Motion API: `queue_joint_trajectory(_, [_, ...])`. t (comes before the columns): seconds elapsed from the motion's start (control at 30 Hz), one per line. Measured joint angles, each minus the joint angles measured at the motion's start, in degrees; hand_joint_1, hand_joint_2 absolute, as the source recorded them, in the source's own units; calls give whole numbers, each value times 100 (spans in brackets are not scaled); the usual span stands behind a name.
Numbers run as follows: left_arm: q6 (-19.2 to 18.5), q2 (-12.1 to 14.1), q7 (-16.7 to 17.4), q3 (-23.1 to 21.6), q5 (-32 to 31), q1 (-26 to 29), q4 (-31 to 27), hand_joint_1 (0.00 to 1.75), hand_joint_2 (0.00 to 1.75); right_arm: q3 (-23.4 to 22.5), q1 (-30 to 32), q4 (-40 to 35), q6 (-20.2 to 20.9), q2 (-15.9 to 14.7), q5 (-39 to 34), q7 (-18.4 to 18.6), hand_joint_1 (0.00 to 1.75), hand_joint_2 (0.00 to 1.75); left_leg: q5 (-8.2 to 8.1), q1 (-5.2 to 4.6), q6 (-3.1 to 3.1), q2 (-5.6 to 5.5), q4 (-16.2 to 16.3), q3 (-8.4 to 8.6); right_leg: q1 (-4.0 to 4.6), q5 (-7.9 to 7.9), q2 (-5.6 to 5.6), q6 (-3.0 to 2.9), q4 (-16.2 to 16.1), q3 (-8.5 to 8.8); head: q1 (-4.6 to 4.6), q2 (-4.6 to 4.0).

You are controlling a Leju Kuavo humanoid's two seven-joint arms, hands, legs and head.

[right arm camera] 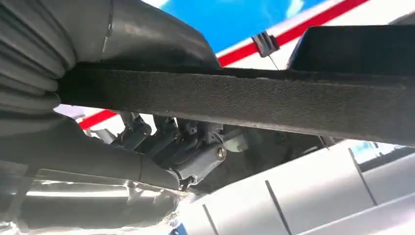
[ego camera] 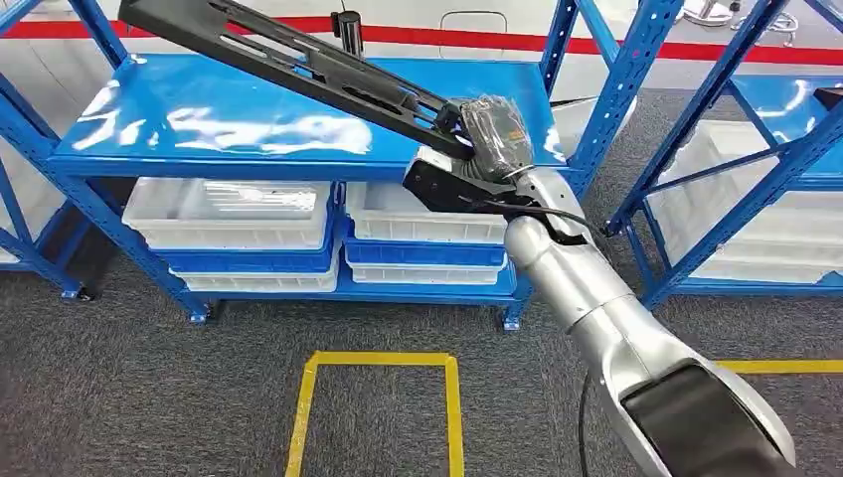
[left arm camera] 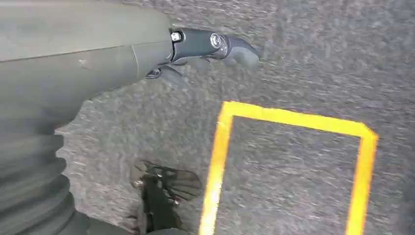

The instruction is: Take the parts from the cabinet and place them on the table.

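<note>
A long black part (ego camera: 298,62) slants above the top shelf of the blue cabinet (ego camera: 298,159), its far end raised at the upper left. My right hand (ego camera: 487,134) grips its near end over the shelf's right side. In the right wrist view the black part (right arm camera: 254,100) crosses the picture as a dark textured bar, and my right hand's fingers (right arm camera: 191,147) curl on it. My left hand (left arm camera: 205,46) hangs over the grey carpet with nothing in it, thumb stretched out and fingers barely visible.
White bins (ego camera: 229,214) sit on the cabinet's lower shelf. A second blue rack (ego camera: 756,149) with white bins stands at the right. A yellow taped rectangle (ego camera: 378,363) marks the grey carpet in front of the cabinet.
</note>
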Motion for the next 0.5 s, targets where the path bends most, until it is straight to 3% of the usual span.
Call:
queue_joint_trajectory(0.07, [0,-4,13,-2,-37,-1,0,0,175,-15,24,0,0,-28,9,9,169,175,143,-7,-21,2,5,-181,4,303,1,154,-241,348,9,0])
queue_joint_trajectory(0.1, [0,-13,15,0,-39,-1,0,0,175,-20,27,-2,0,-37,24,15,169,175,217,-11,-39,1,6,-267,5,443,0,184,-690,706,0,0])
queue_joint_trajectory(0.13, [0,-17,17,0,-48,-4,0,0,175,-31,27,-26,0,-39,35,17,169,175,277,-14,-64,0,21,-311,15,411,-1,143,-1231,1119,4,0])
queue_joint_trajectory(0.17, [0,-22,17,0,-59,-3,0,0,175,-48,22,-57,0,-39,42,20,169,175,324,-58,-102,-3,40,-370,50,231,-3,67,-1817,1575,7,0])
queue_joint_trajectory(0.2, [2,-22,20,0,-89,-2,0,0,175,-66,22,-92,2,-50,50,22,169,175,401,-48,-129,10,31,-382,78,165,23,41,-2011,1582,-26,0])
queue_joint_trajectory(0.23, [0,-22,20,-2,-98,-9,0,0,175,-70,21,-94,9,-57,52,22,169,175,471,-42,-149,11,-10,-387,82,196,20,36,-2004,1533,-24,0])
queue_joint_trajectory(0.27, [2,-22,31,-2,-107,-8,0,0,175,-77,23,-96,11,-68,53,22,169,175,520,-25,-190,10,-40,-389,104,220,21,-3,-1983,1478,-15,0])
queue_joint_trajectory(0.3, [2,-24,42,-2,-120,2,0,0,175,-87,44,-98,18,-90,52,26,169,175,577,-41,-246,-4,-65,-413,40,295,13,-84,-2031,1440,-28,0])
queue_joint_trajectory(0.33, [4,-20,52,-4,-142,0,2,0,175,-90,44,-98,24,-98,57,35,169,175,417,7,-264,-39,14,-475,-40,376,-19,-127,-2038,1434,-15,0])
queue_joint_trajectory(0.37, [7,-17,68,-4,-157,2,2,0,175,-90,49,-113,28,-107,63,35,169,175,20,9,-283,-45,242,-569,-38,462,-12,-217,-2037,1371,-35,0])
queue_joint_trajectory(0.4, [9,-24,85,-7,-162,2,2,0,175,-94,63,-131,28,-111,72,42,169,175,-371,26,-315,-47,605,-657,-37,548,-13,-262,-2038,1276,-68,0])
queue_joint_trajectory(0.43, [9,-24,101,-7,-166,-2,2,0,175,-98,70,-142,28,-120,72,42,169,175,-691,40,-352,-53,1075,-761,-33,629,-11,-254,-2027,1179,-63,0])
queue_joint_trajectory(0.47, [9,-24,105,-9,-181,-8,2,0,175,-98,91,-144,28,-135,74,42,169,175,-846,53,-387,-53,1505,-841,-29,696,-12,-244,-2020,1088,-72,0])
queue_joint_trajectory(0.5, [9,-24,107,-13,-201,-15,2,0,175,-98,129,-144,28,-151,83,42,169,175,-838,71,-416,-52,1795,-847,-29,761,-14,-229,-2011,1001,-66,0])
